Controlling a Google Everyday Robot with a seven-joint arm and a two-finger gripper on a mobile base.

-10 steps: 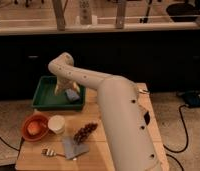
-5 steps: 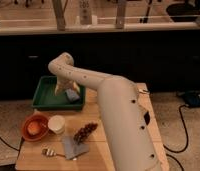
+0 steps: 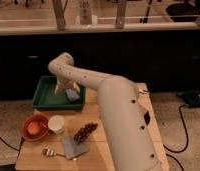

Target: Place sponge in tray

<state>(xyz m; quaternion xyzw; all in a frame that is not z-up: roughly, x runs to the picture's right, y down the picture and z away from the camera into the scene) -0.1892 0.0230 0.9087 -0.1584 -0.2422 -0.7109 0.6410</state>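
My gripper (image 3: pixel 62 89) hovers over the tray (image 3: pixel 47 96), jaws spread, sponge (image 3: pixel 72 94) lying just below them; best to lift straight up without nudging it.

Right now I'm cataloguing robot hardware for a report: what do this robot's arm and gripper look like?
The arm is cream-white, built of thick rounded tubular links joined at a bulbous elbow. It has small dark dots along its widest link and a dark patch on that link's side. The gripper, over the green tray, has pale yellowish fingers.
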